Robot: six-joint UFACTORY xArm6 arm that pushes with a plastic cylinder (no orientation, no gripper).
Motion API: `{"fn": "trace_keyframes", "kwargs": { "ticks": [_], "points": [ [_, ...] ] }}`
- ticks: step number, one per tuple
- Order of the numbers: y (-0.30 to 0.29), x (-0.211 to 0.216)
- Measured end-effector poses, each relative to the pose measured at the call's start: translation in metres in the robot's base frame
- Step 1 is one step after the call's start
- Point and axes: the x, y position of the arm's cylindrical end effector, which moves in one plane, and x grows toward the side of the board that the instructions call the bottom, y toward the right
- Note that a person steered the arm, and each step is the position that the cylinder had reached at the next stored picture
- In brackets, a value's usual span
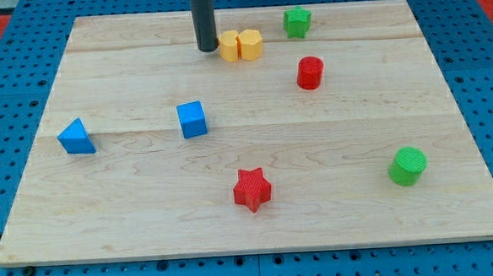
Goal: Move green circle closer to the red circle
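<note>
Well apart from my tip (207, 49), green circle (408, 165) lies at lower right; gripper visible.

Wooden board (149, 219) on blue pegboard (8, 100)

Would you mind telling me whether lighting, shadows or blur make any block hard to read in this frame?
Camera view: light is even and soft, with no glare on the board; the green circle and red circle cast only faint shadows and look sharp; my tip, beside the yellow blocks, is crisp too.
</note>
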Motion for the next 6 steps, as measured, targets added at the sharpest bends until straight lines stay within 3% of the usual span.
{"fn": "trace_keyframes", "kwargs": {
  "ticks": [3, 4, 5, 6],
  "points": [
    [-0.009, 0.003],
    [-0.012, 0.05],
    [0.032, 0.121],
    [0.112, 0.148]
  ]
}}
